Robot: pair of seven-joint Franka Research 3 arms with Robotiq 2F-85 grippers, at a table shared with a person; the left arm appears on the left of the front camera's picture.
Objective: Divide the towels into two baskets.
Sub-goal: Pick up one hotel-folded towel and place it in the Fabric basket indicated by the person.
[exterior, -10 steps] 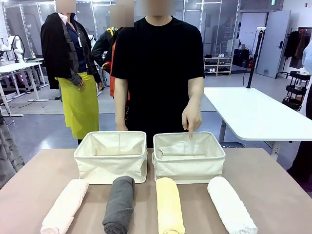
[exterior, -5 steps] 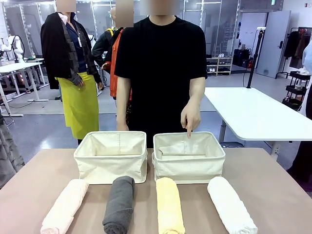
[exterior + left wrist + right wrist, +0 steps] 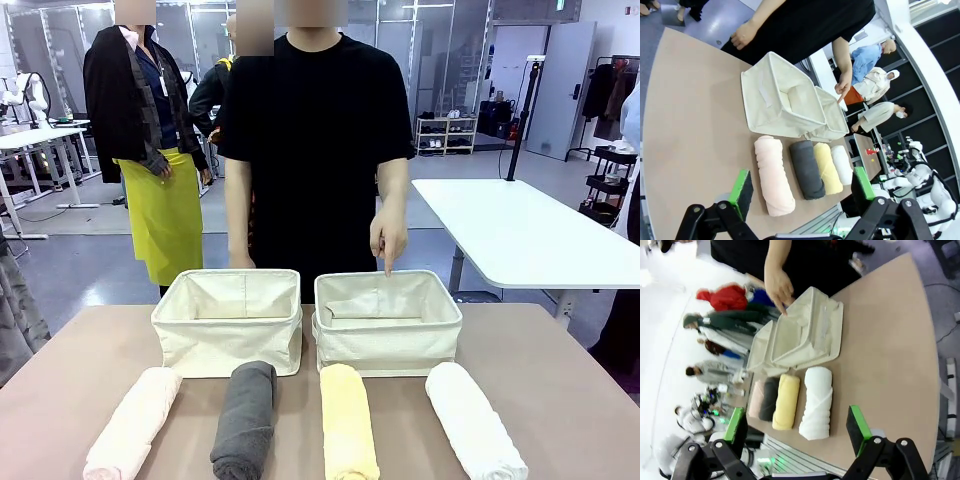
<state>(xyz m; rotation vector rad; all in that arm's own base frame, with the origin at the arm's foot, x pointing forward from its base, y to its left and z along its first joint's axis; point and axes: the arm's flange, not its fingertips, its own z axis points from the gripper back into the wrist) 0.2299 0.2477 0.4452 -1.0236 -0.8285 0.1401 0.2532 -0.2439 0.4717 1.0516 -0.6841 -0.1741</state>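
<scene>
Four rolled terry towels, pale pink towel [image 3: 132, 420], dark grey towel [image 3: 245, 418], yellow towel [image 3: 347, 420] and white towel [image 3: 473, 420], lie on the brown tabletop [image 3: 560, 400] just in front of two cream fabric baskets [image 3: 227, 345], a person's hand [image 3: 388, 238] pointing down over the far rim of the right one, while the left gripper [image 3: 802, 186] and right gripper [image 3: 796, 430] hang above with fingers wide apart, holding nothing.

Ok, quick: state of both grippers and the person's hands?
Left gripper: open, empty.
Right gripper: open, empty.
Person's pointing hand: empty, finger at the right basket.
Person's other hand: empty, hanging by the side.
</scene>
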